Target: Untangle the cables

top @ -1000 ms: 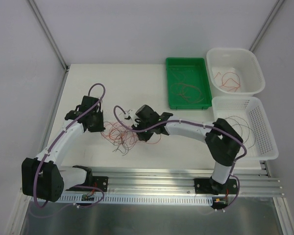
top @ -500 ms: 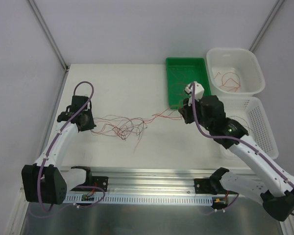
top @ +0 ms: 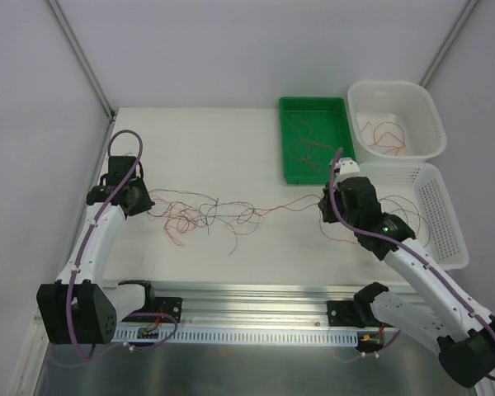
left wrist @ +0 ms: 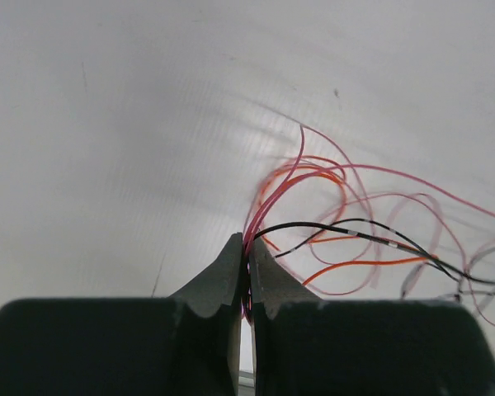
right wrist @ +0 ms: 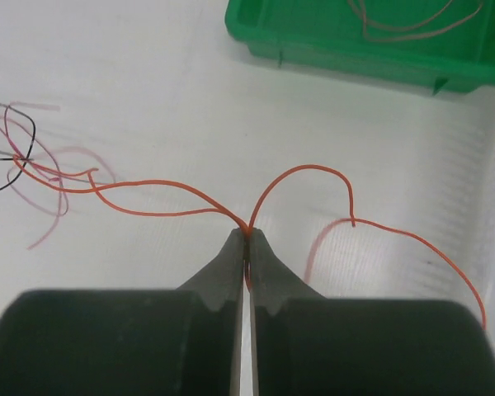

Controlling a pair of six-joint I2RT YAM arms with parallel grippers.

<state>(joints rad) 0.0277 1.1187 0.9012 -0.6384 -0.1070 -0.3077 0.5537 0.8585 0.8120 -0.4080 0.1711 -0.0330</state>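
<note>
Change over the last second: both arms have swung outward from the middle of the white table (top: 214, 140). The left gripper (top: 143, 206) now sits near the table's left edge. The right gripper (top: 324, 204) is just in front of the green plastic tray (top: 318, 179). The thin red, orange and black cables (top: 206, 216), a tight clump a second ago, now lie as a long loose band on the table between the two grippers, outside all the containers.

Left gripper (left wrist: 247, 247): fingers pinched shut on a bundle of pink-red strands. A black wire (left wrist: 330, 224) and some orange loops leave from the same spot.

Right gripper (right wrist: 247, 233): fingers shut on orange wire (right wrist: 148, 206) that runs left toward the clump in two strands. Its free tail arcs off to the right.

Reading: the pull has spread the knot, and the orange wire looks mostly drawn out of it. Loops at mid-span remain crossed, so the separation is judged unfinished.

Counts:
- Arms: two, with two grippers.
- Containers: three, namely one green tray, one white solid tub (top: 393, 84) and one white lattice basket (top: 450, 227). Each holds some thin wire, too fine to count.
- Strands in the band: two orange in the right grip and at least one black. The rest overlap too much to number.
</note>
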